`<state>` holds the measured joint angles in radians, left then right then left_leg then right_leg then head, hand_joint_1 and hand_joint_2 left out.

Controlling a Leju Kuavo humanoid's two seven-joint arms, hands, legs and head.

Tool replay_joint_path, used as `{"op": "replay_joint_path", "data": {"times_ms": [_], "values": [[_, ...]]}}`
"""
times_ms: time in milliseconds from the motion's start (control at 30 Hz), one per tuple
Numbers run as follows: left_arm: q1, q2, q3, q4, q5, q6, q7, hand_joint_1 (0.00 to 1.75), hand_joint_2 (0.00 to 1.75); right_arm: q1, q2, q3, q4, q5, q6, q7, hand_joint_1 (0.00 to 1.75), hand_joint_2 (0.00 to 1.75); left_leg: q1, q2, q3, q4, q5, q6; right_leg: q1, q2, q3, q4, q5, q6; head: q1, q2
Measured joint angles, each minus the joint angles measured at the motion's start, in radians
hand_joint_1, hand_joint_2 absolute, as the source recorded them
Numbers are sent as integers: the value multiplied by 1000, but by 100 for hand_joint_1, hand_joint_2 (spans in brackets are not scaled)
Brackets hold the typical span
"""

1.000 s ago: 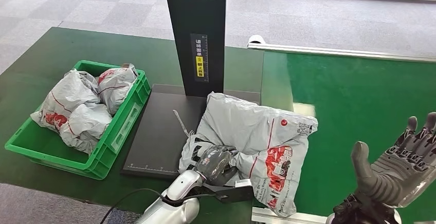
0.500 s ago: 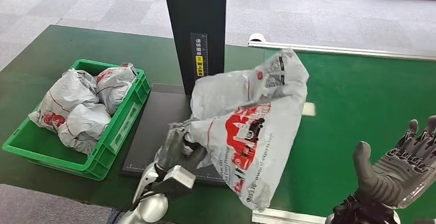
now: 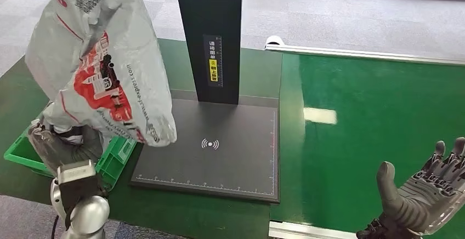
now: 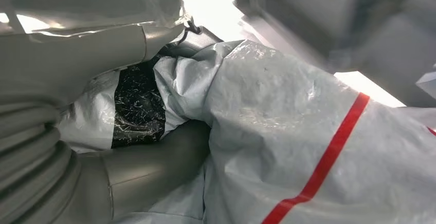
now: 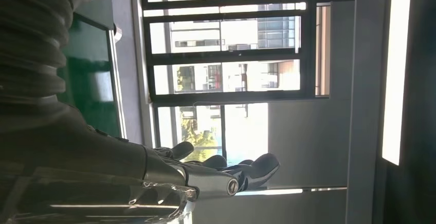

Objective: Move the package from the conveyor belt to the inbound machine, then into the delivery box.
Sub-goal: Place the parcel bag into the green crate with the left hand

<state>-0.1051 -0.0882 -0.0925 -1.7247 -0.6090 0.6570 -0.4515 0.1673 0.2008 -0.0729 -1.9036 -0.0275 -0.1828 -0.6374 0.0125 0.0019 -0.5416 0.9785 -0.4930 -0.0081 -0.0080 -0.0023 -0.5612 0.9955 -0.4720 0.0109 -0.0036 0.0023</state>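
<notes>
Right now the package (image 3: 101,58), a grey poly mailer with red print and a red stripe, is held up in the air at the left of the head view, above the green delivery box (image 3: 115,157) and well clear of the inbound machine. Its lower end is bunched in the left robot hand (image 3: 63,143), which grips it from below; the bag stands up tall and wide above the hand and hides most of the box, so only a green corner and rim show under it. The left wrist view shows the thick grey thumb (image 4: 149,167) pressed into the crumpled film of the package (image 4: 288,131), with a dark printed patch showing between thumb and cover. The inbound machine's flat black scan plate (image 3: 219,151) lies bare on the dark green worktop (image 3: 181,217), a white wireless symbol at its middle, ruler marks along its edges, and its black upright post (image 3: 211,36) with a yellow label rising at the back. To the right, touching the worktop's edge, is the bright green conveyor belt (image 3: 378,113). The right robot hand (image 3: 425,192) hovers low at the right over the belt, palm up, fingers spread, holding nothing; in the right wrist view its fingers (image 5: 247,170) show apart against windows.
</notes>
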Motion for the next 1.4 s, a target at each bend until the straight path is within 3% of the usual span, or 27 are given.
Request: {"op": "replay_joint_path", "data": {"times_ms": [167, 333, 433, 567, 700, 800, 967, 1167, 1300, 1400], "values": [[-108, 51, 261, 288, -210, -23, 200, 175, 175, 6, 0, 0, 0, 1, 4, 1, 0, 175, 0, 4, 1, 0, 1, -1, 0, 3, -1, 2, 1, -1, 0, 0], [-207, 105, 405, 555, -384, -80, 390, 175, 175, 6, 1, 0, 0, 8, 15, 14, 0, 175, 0, 4, 1, 0, 1, -1, 0, 3, -1, 2, 1, -1, 0, 0], [-253, 127, 457, 675, -410, -86, 416, 168, 175, 5, 1, 0, 0, 11, 15, 21, 0, 175, 0, 4, 1, 0, 0, -1, 0, 3, -1, 2, 1, -1, 0, 0], [-302, 142, 499, 773, -409, -91, 425, 0, 175, -1, 1, 0, 2, 15, 15, 26, 0, 175, 0, 3, 2, 0, 0, -2, 0, 3, 1, 2, 0, -1, 0, 0], [-316, 142, 525, 801, -319, -100, 346, 0, 175, -5, 1, -1, 10, 17, 9, 28, 0, 175, 0, 3, 5, -1, 0, -3, 0, 3, 3, 3, 0, -2, 0, 0], [-295, 125, 529, 761, -212, -112, 257, 0, 175, -5, 1, 0, 16, 18, -2, 29, 0, 175, 0, 3, 6, 0, 1, -3, 0, 3, 2, 4, 0, -2, 0, 0], [-256, 100, 527, 686, -111, -127, 196, 0, 175, -5, 1, 0, 26, 19, -12, 29, 0, 175, 0, 3, 4, 0, 1, -3, 0, 3, 2, 5, 0, -2, 0, 0], [-170, 59, 471, 467, 210, -184, 43, 0, 175, -6, 0, 1, 30, 18, -26, 28, 0, 175, 0, 3, 1, 0, 1, -3, 0, 3, -2, 4, 0, -2, 0, 0], [-95, 38, 388, 253, 439, -327, -44, 0, 175, -6, -1, 0, 37, 11, -16, 25, 0, 175, 0, 3, 0, 0, 0, -3, 0, 3, -3, 4, 0, -2, 0, 0], [-42, 35, 325, 108, 631, -560, -142, 0, 175, -16, -7, 0, 52, -7, 14, 26, 0, 175, 0, 3, -1, 0, 0, -3, 0, 3, -3, 4, 0, -2, 0, 0]]}}
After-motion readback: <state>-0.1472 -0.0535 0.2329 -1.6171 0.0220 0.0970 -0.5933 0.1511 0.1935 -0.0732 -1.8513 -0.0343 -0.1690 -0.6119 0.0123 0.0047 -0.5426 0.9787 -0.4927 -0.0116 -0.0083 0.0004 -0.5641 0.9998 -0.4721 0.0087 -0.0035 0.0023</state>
